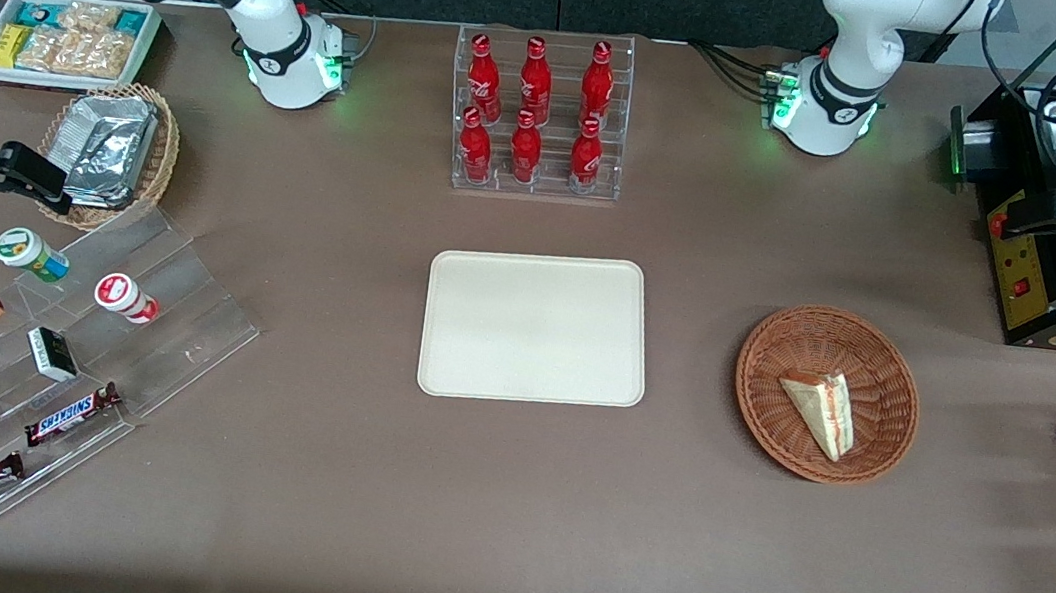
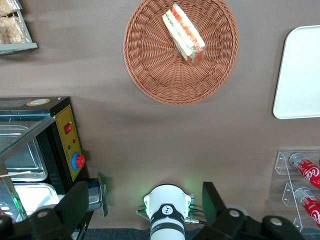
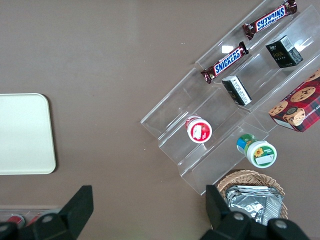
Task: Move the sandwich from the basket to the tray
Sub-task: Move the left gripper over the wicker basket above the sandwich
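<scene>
Sandwich (image 1: 820,410) lies in basket (image 1: 785,340) on worktop (image 1: 504,495), toward working arm's end. Tray (image 1: 536,328) beside basket, apart. Gripper (image 2: 145,205) high above worktop, fingers (image 2: 214,200) spread apart, holding nothing.

We look down on the whole brown surface (image 1: 501,515) from high at the front, facing both arm bases. From the working arm's wrist we look straight down from well above, past the open end effector (image 2: 145,205), onto the basket (image 2: 150,75) and a corner of the tray (image 2: 300,75), both shared with the front view. The parked arm's wrist camera also looks down, sharing the tray's other end and the clear stepped shelf (image 3: 220,115).
</scene>
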